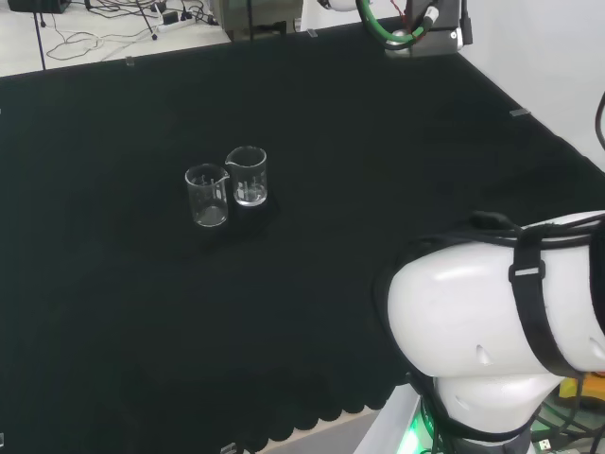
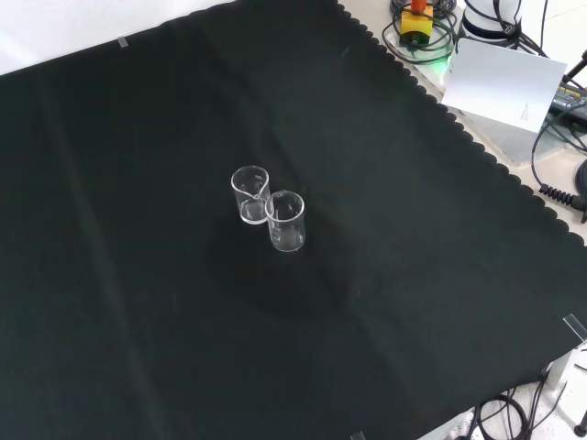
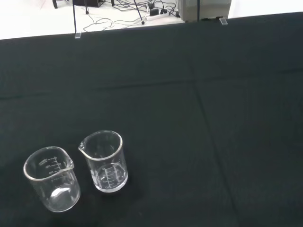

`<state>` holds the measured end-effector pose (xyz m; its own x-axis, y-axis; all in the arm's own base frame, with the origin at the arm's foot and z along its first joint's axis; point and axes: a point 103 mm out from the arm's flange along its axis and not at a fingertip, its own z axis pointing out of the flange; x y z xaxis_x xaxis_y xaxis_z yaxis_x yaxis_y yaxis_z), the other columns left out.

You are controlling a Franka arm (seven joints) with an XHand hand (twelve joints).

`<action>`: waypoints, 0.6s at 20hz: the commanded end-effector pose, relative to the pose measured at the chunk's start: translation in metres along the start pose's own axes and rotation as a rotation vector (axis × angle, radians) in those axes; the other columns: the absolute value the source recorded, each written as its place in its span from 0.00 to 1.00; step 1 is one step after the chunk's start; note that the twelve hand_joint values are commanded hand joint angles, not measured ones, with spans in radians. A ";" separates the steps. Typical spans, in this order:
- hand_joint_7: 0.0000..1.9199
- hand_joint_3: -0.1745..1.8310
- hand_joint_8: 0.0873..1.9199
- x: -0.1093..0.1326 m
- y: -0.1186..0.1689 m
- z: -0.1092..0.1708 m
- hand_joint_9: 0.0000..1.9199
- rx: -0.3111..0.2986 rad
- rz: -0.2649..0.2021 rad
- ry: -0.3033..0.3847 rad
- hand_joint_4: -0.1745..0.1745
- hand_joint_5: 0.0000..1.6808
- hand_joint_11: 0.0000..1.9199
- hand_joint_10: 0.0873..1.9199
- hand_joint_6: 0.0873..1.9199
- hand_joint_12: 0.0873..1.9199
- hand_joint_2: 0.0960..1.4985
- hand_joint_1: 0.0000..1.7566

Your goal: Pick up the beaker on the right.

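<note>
Standing upright near the middle of the black cloth [image 1: 397, 161] are two clear beakers, just beside each other, perhaps touching. In the head view, the right beaker [image 1: 248, 176] stands beside the left beaker [image 1: 207, 195]. Whether the hand is open or closed, I cannot tell.

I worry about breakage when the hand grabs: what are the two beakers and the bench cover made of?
Both beakers, the left one and the right one in the head view, look like clear glass, possibly plastic: see-through walls, shiny rims, white printed scales. The cover is matte black cloth, with soft creases and a scalloped edge.
</note>
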<state>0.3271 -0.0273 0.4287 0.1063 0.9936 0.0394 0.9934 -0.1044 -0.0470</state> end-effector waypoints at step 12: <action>0.08 0.21 0.25 -0.041 0.110 0.106 0.16 0.008 -0.063 0.133 0.49 0.23 0.02 0.32 0.00 0.71 0.75 0.22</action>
<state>0.3947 -0.0575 0.3564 0.0662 0.9903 0.1220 0.9976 -0.0634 -0.0268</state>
